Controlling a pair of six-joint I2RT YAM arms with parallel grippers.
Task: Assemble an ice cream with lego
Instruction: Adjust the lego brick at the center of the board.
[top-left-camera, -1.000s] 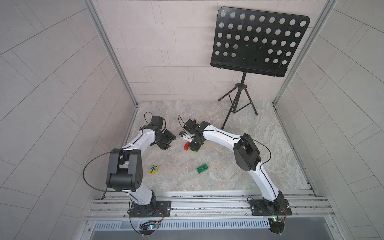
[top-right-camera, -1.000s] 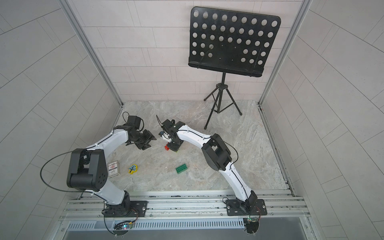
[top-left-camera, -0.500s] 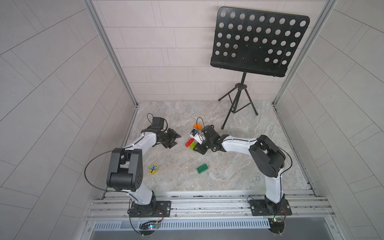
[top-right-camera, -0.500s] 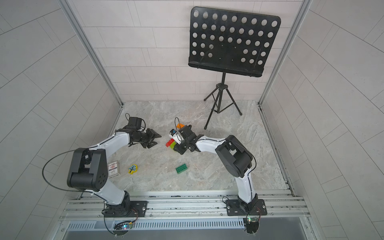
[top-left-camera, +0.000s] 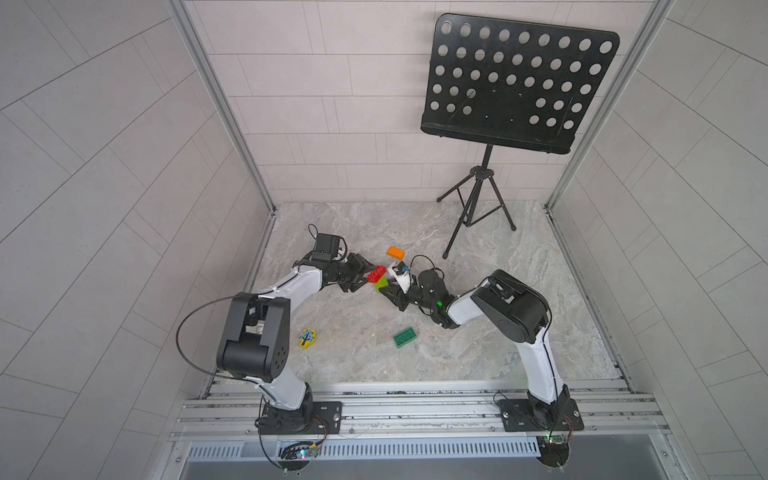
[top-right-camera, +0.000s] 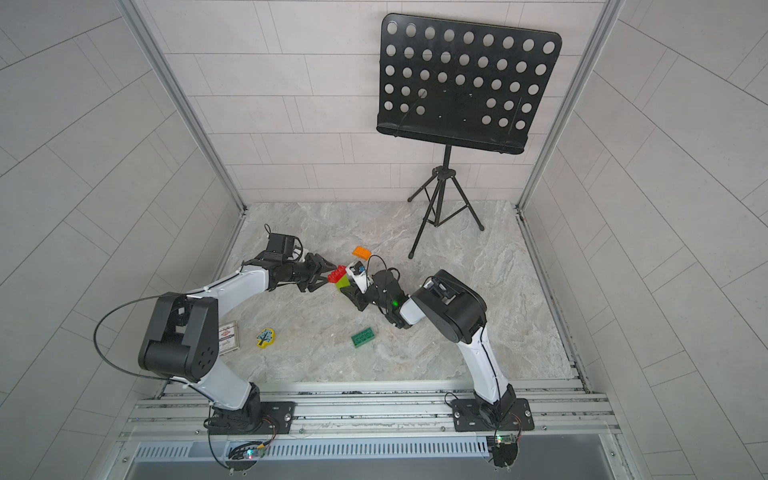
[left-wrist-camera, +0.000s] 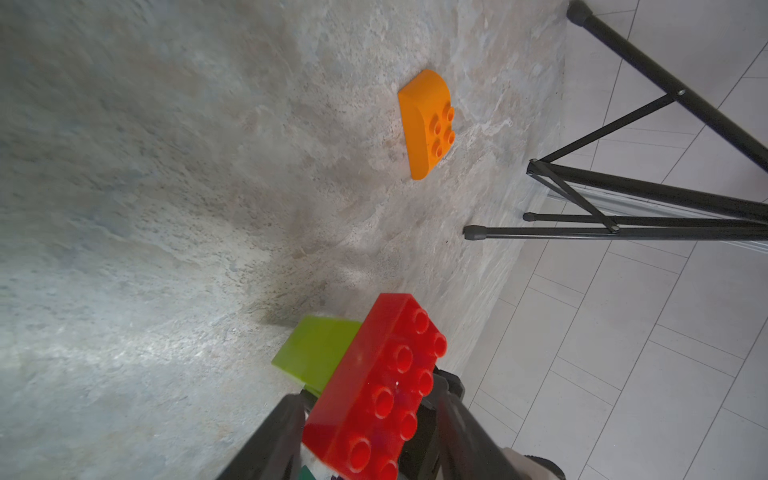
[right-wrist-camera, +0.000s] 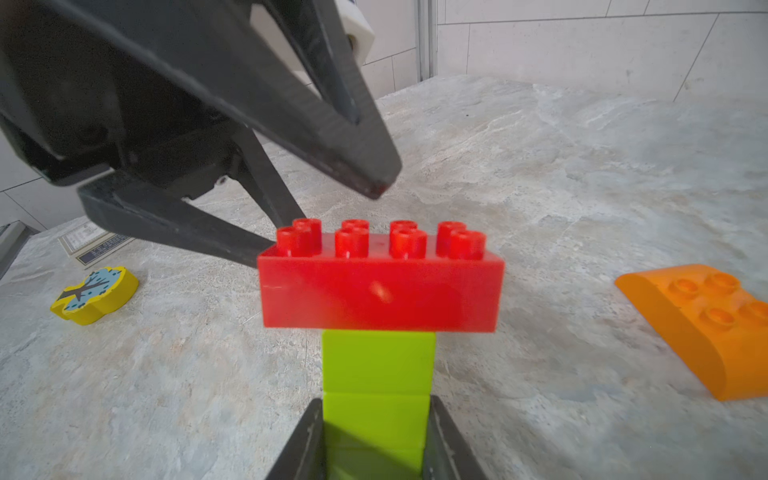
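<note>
Clenched in the right gripper (right-wrist-camera: 374, 401): the lower of two stacked lime-green plastic bricks (right-wrist-camera: 376, 365), a finger against each side. Seated crosswise on that stem: a longer red studded brick (right-wrist-camera: 380, 291). Spread loosely about the red brick's end: the left gripper (right-wrist-camera: 322, 220), one black finger (right-wrist-camera: 199, 232) touching the end, the other over the studs and clear of them, grasping nothing. Held so above the grey marble tabletop (top-left-camera: 498, 353), between both arms. Loose on the marble: a rounded orange brick (top-left-camera: 395, 252) just behind the stack, a dark green studded brick (top-left-camera: 405, 336) nearer the arm bases, a flat yellow tree-printed piece (top-left-camera: 306, 337) by the left arm.
</note>
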